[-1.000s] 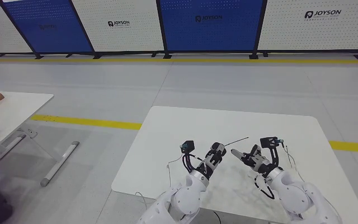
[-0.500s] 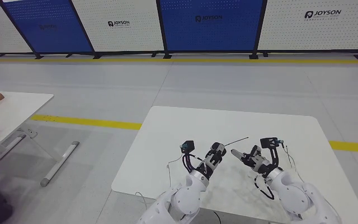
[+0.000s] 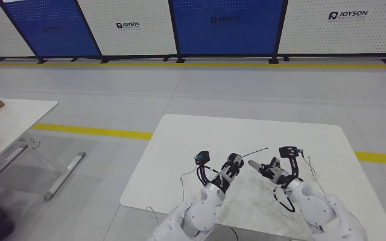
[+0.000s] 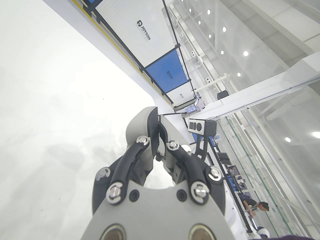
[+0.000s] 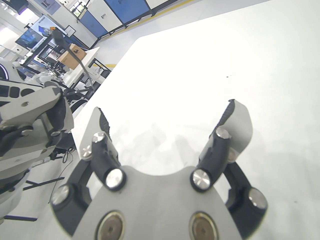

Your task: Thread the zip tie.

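Left gripper (image 4: 158, 119) seen from behind, held over white table (image 4: 50, 76). Fingers (image 4: 140, 126) pressed together, black pads closed at tips. Thin black zip tie (image 4: 172, 113) pinched between tips, projected out to the right over table. Black-and-white box (image 4: 202, 127) on black bracket seen near tie's far end, over table. White panel (image 4: 140, 26) and blue panel (image 4: 167, 72) ranged in black frames along far side of table. Round ceiling lights (image 4: 223, 29) seen higher up.
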`<state>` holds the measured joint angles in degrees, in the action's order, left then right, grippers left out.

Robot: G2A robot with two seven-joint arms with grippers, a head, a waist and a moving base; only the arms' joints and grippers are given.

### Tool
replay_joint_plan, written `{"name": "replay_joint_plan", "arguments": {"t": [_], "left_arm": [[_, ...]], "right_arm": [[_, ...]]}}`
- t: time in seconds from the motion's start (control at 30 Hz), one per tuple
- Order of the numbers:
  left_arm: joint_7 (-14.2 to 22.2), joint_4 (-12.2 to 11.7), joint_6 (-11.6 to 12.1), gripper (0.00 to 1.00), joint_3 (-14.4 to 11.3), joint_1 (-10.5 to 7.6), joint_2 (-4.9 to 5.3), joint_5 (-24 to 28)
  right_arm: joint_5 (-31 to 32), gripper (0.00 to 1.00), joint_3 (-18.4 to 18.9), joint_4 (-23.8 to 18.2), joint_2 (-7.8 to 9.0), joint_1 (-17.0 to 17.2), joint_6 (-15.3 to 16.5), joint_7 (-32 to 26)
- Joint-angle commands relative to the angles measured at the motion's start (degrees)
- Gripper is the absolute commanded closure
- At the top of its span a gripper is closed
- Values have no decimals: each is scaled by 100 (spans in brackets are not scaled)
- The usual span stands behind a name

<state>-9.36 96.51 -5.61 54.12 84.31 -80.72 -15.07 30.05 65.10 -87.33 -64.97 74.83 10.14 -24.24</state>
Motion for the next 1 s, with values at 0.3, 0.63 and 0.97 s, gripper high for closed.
{"name": "replay_joint_plan", "arguments": {"t": [0.3,0.63,0.97], "left_arm": [[0,0,0,100,0,0,0,0],[0,0,0,100,0,0,0,0],[0,0,0,100,0,0,0,0]], "right_arm": [[-323,8,-233,134,-96,-128,66,-4],[-387,60,-276,143,-124,-122,294,-21],[-515,62,-214,75,-127,-103,504,-116]]}}
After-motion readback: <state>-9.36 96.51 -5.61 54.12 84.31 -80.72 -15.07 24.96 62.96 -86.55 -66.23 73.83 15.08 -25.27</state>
